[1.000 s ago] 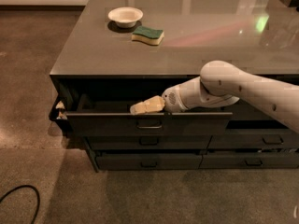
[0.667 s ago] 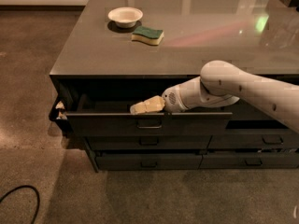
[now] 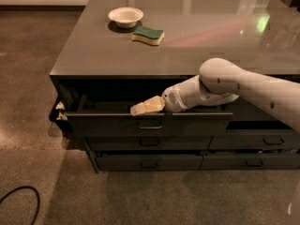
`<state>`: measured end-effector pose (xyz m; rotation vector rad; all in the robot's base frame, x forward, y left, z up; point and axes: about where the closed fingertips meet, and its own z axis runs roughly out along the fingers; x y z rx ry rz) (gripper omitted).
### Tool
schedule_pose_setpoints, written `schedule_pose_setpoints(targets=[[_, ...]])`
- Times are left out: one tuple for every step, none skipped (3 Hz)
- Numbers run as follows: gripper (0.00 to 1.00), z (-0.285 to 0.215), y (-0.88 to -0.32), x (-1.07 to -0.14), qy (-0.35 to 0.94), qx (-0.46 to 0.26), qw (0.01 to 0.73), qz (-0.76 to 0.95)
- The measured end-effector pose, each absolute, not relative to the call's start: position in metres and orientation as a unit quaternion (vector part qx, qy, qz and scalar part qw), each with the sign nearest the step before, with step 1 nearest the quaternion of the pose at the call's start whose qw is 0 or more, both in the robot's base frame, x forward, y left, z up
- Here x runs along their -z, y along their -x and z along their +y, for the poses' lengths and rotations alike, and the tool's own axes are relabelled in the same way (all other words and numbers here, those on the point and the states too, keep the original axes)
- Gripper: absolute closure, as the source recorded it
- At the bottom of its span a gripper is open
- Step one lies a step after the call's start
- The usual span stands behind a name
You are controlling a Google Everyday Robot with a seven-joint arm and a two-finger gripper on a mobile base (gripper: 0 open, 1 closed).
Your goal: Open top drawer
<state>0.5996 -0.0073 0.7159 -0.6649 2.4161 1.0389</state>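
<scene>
The top drawer (image 3: pixel 108 124) is a wide dark-grey drawer under the counter's left half. It stands pulled well out, with a dark gap behind its front. Its small loop handle (image 3: pixel 150 124) sits at the centre of the front. My gripper (image 3: pixel 140 108) reaches from the right on a white arm (image 3: pixel 243 86). Its tan fingers (image 3: pixel 149 105) lie over the drawer's top edge, just above the handle.
A white bowl (image 3: pixel 125 16) and a green-and-yellow sponge (image 3: pixel 148 34) sit on the grey countertop (image 3: pixel 117 55). Two lower drawers (image 3: pixel 145 161) lie below, and a neighbouring stack (image 3: pixel 262 142) to the right. A black cable (image 3: pixel 18 198) lies on the floor at bottom left.
</scene>
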Motion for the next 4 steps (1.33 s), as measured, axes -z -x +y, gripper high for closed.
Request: schedule_pose_setpoints(targets=[[0.0, -0.0073, -0.6013, -0.7138, 0.254, -0.368, 0.205, 0.871], [0.0, -0.0073, -0.6013, -0.7148, 0.254, -0.368, 0.205, 0.871], [0.0, -0.0117, -0.5939, -0.7075, 0.298, -0.353, 0.199, 0.864], [0.0, -0.0117, -0.5939, -0.7098, 0.298, -0.353, 0.199, 0.864]])
